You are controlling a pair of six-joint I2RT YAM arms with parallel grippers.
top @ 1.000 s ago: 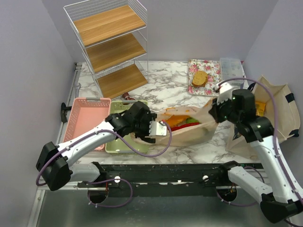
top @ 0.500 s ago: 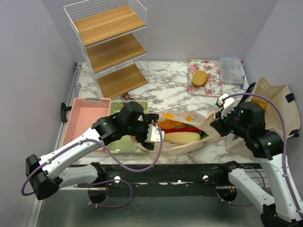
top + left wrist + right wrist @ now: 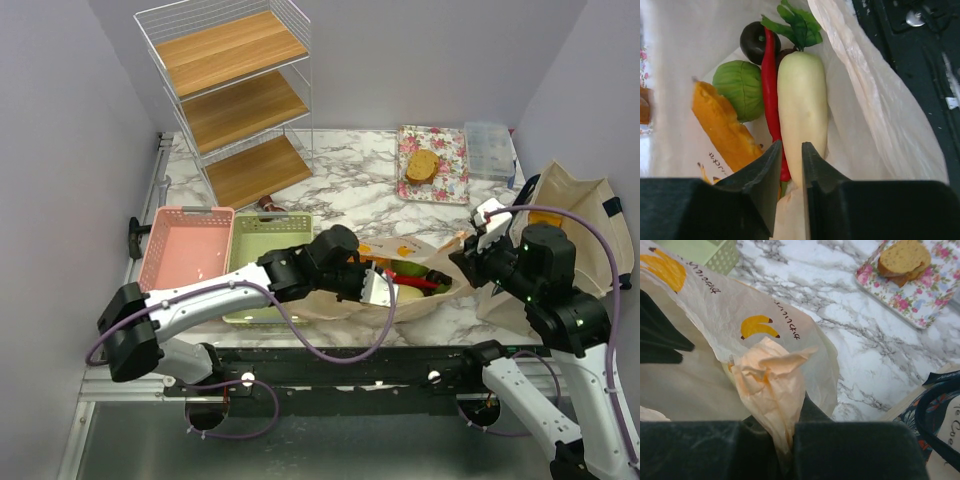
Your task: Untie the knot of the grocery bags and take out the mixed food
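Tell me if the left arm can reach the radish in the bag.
Likely yes: the bag gapes open, the left end effector hangs right at the near end of the radish, and nothing covers it.

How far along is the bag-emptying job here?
Done: the grocery bag is unknotted and open. In hand: the right gripper pinches its handle; the left gripper reaches inside, jaws nearly together at the radish and chilli, grip unclear. Left: those, the green vegetable and orange packet lie inside.
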